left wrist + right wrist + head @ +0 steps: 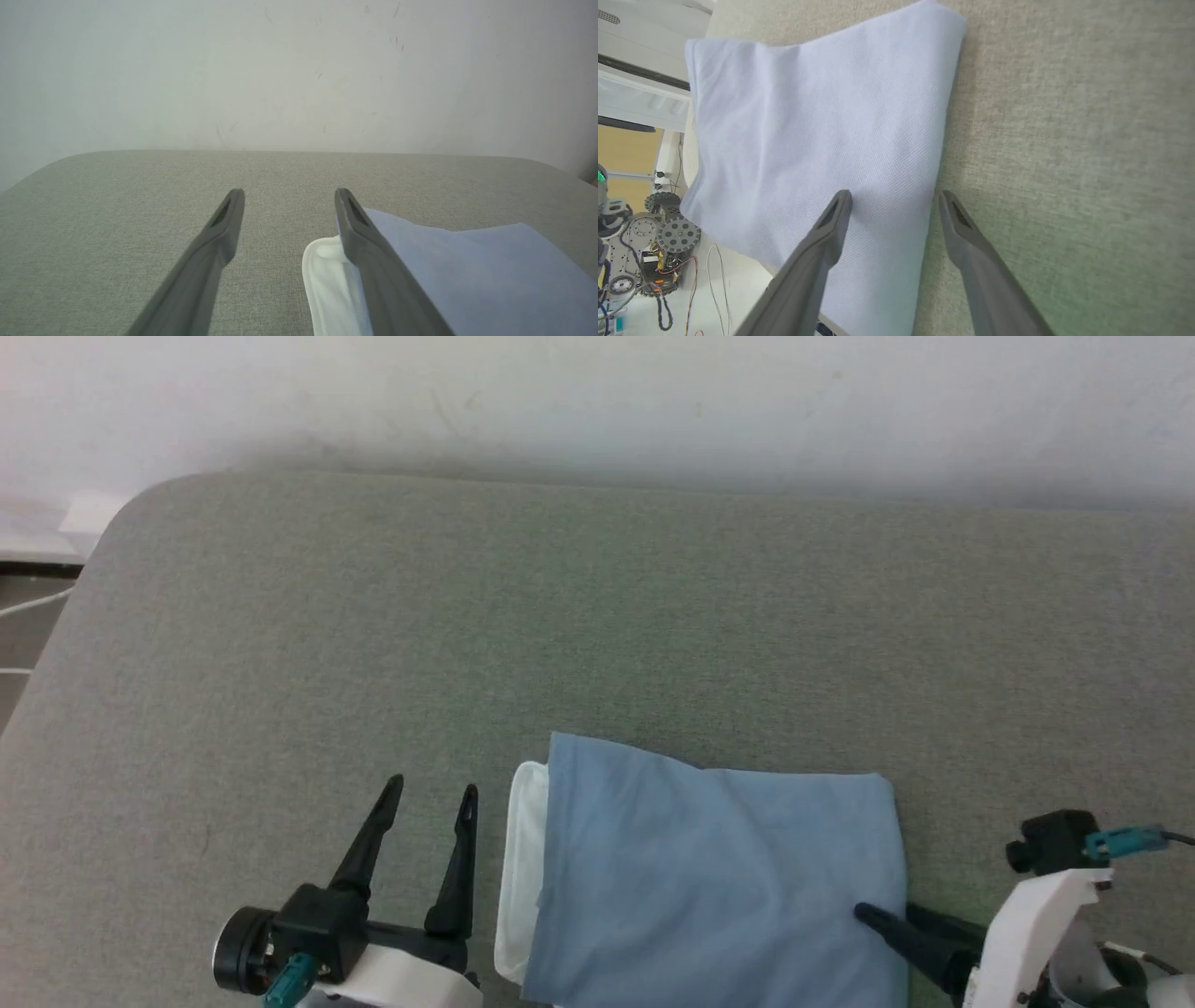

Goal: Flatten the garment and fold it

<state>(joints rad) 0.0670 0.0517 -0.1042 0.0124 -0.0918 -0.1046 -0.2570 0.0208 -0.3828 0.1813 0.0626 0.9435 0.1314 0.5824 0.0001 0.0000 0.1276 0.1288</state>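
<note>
The garment [709, 877] lies as a compact blue rectangle at the near edge of the grey surface [467, 616], right of centre. Its top layer is fairly smooth, and a white collar [523, 868] pokes out from under its left side. In the right wrist view its near corner seems to reach past the surface's edge, with floor showing behind it. The right gripper [885, 910] comes in from the right at the garment's near right corner. Its jaws are apart and empty, with one tip over the cloth and the other just beside the folded edge. The left gripper [433, 786] sits just left of the collar, pointing away toward the wall [597, 401], its jaws also spread and holding nothing. The fold looks essentially finished, so the danger now is undoing it. If the right tip rides on the soft top layer, a sideways pull could drag the layer open or nudge the bundle off the near edge. A careless left swing could catch the collar.
</note>
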